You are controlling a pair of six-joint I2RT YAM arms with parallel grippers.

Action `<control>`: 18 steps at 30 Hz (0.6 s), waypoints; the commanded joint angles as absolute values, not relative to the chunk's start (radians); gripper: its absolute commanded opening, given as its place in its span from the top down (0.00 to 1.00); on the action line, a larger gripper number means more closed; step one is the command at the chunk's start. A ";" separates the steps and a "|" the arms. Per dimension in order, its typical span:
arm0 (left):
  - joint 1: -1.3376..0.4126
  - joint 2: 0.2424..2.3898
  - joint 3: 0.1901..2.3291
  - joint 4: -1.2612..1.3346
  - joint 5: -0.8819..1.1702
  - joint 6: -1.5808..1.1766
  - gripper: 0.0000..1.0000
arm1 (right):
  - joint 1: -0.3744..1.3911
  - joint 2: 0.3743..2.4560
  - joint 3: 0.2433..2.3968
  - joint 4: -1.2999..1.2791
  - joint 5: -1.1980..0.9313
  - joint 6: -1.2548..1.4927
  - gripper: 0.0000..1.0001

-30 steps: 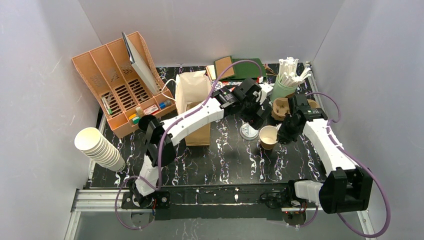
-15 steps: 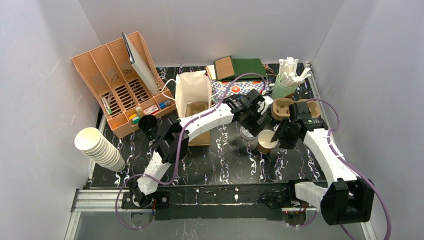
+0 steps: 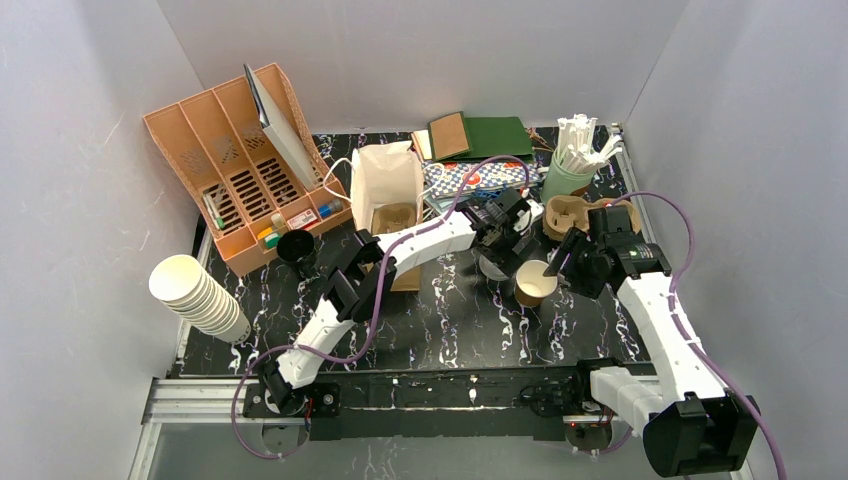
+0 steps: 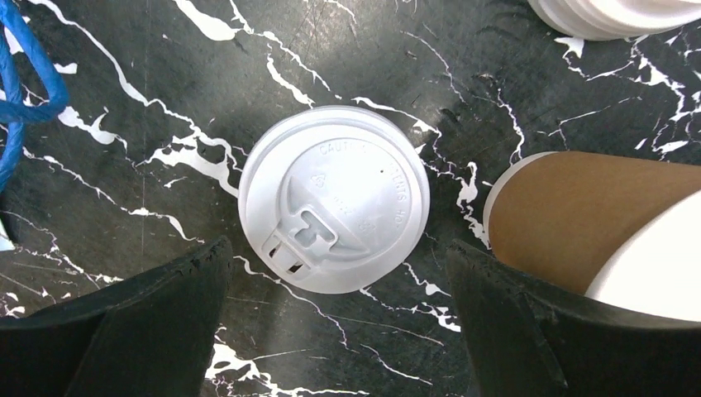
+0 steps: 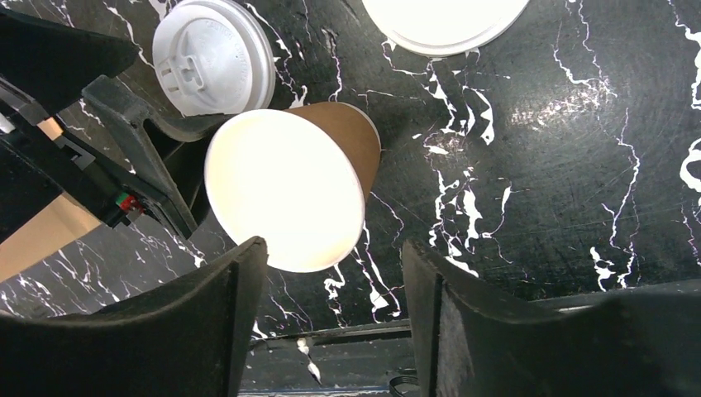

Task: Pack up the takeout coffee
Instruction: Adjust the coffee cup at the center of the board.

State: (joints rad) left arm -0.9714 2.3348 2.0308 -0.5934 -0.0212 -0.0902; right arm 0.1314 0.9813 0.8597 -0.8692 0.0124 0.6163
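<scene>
Right gripper (image 5: 331,252) has let go and backed off, jaws apart. Cup (image 3: 537,283) stands lidless on table (image 4: 124,83) beside lid (image 4: 334,210). Left gripper (image 4: 339,256) is spread wide above lid, half hiding it overhead; wrist view shows it whole.

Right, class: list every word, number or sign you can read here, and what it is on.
"CAUT": raised letters on the white lid, rest of the word unclear.
"TENTS HO": same lid, partly legible.
Labels on items in the orange organizer: too small to read.
Nothing else legible.
</scene>
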 commanded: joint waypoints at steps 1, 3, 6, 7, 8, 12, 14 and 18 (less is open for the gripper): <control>-0.965 2.338 2.050 -0.581 0.031 -0.093 0.02 | 0.132 0.981 0.922 -0.893 0.038 0.592 0.27; -0.965 2.347 2.054 -0.580 0.034 -0.094 0.02 | 0.132 0.988 0.925 -0.892 0.033 0.592 0.26; -0.965 2.363 2.067 -0.582 0.035 -0.089 0.02 | 0.132 0.998 0.923 -0.890 0.031 0.591 0.25; -0.965 2.371 2.071 -0.582 0.032 -0.086 0.02 | 0.132 0.998 0.923 -0.889 0.032 0.591 0.25; -0.965 2.376 2.074 -0.583 0.026 -0.086 0.02 | 0.133 1.000 0.922 -0.888 0.032 0.592 0.25; -0.966 2.399 2.092 -0.588 0.014 -0.084 0.02 | 0.132 0.998 0.927 -0.885 0.029 0.592 0.25; -0.966 2.409 2.101 -0.591 -0.017 -0.089 0.02 | 0.132 1.000 0.929 -0.885 0.032 0.592 0.25; -0.966 2.425 2.116 -0.604 -0.055 -0.093 0.02 | 0.133 1.005 0.930 -0.885 0.028 0.591 0.27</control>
State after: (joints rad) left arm -0.9680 2.4157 2.0792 -0.5678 -0.0082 -0.0895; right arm 0.1314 1.0027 0.8883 -0.8806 0.0204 0.5991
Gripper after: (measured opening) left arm 0.981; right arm 0.744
